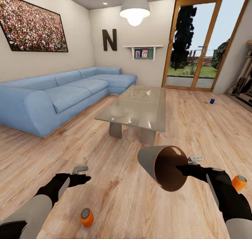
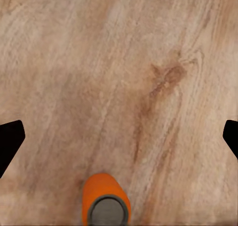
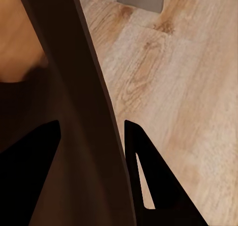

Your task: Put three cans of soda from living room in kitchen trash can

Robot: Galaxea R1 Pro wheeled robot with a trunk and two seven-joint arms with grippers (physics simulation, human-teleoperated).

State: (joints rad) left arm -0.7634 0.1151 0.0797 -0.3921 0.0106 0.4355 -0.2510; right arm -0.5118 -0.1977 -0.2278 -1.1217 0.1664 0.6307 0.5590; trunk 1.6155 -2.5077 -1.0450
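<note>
Orange can (image 1: 86, 217): lying on the wood floor (image 1: 115, 197), near the left gripper (image 1: 81, 179), whose fingers are spread wide, released.
Sofa (image 1: 63, 95): sitting along the left wall.
Writing: letter N (image 1: 109, 40) hanging on the wall.
Glass table (image 1: 138, 106): standing mid-room.
Trash can (image 1: 164, 166): hanging tilted, rim clenched by the right gripper (image 1: 183, 169).
Blue can (image 1: 212, 101): sitting by the doors.
Second orange can (image 1: 239, 182): lying right of the right arm.

Head camera looks down the room over the floor (image 1: 115, 193); both wrist cameras hang close above those boards.
</note>
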